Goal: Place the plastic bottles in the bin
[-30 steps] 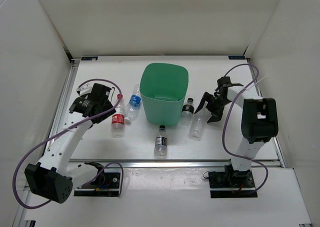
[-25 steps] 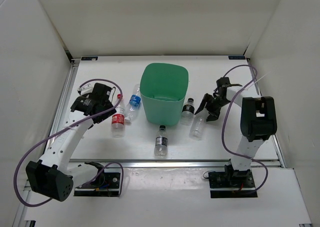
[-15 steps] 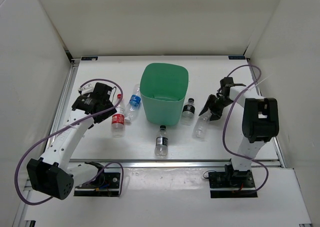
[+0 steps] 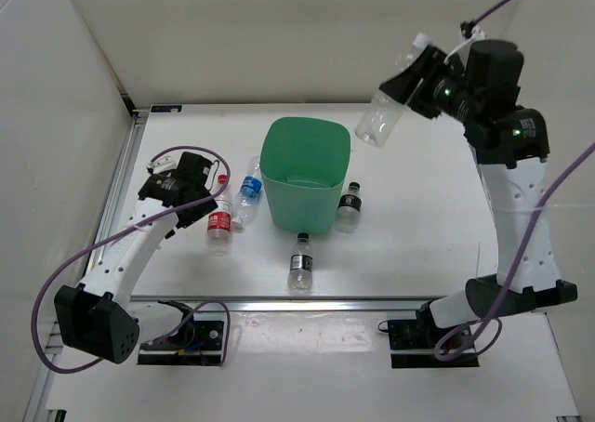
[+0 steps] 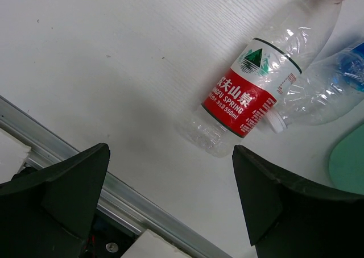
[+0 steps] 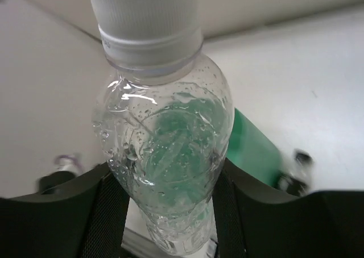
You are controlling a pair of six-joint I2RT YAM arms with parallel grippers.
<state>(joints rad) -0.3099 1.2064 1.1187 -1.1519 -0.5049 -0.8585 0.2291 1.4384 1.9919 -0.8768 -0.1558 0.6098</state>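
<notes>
Right gripper (image 4: 416, 83) clamped below shoulder of unlabelled bottle (image 4: 379, 115), held aloft, tilted, beyond bin (image 4: 302, 204) right rim. Looks empty, light, thin-walled, droplet-wet: likely to buckle or slip; stiffer neck end safest hold. Left gripper (image 5: 170, 207) spread wide above red-labelled bottle (image 5: 250, 96).

Unlabelled bottle (image 6: 165, 155): clear glossy plastic, crinkled. Bin (image 4: 302, 206): matt green plastic. Table (image 4: 418, 245): smooth matt white.

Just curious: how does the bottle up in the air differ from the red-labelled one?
The unlabelled bottle has a white cap and hangs tilted in the right tool; the red-labelled bottle has a red cap and lies on the table, ungripped. Both are clear plastic.
</notes>
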